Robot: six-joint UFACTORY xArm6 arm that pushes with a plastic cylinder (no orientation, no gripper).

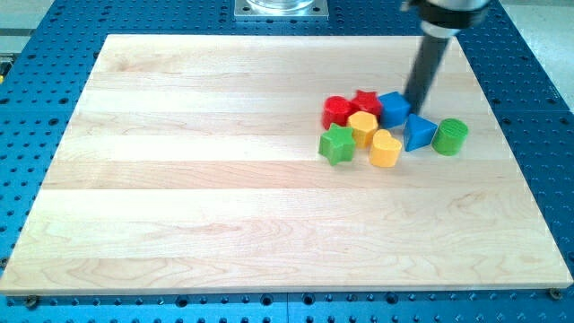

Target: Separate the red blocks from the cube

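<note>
A blue cube [394,108] sits in a tight cluster at the board's right side. A red star [366,101] touches the cube's left side. A red round block [337,111] lies just left of the star. My tip [416,109] stands right against the cube's right side, above a blue triangular block [418,133].
A yellow hexagonal block [363,127], a yellow heart [386,149], a green star [337,144] and a green cylinder [450,136] crowd below the cube. The wooden board [224,179] lies on a blue perforated table. A metal base [281,8] stands at the view's top.
</note>
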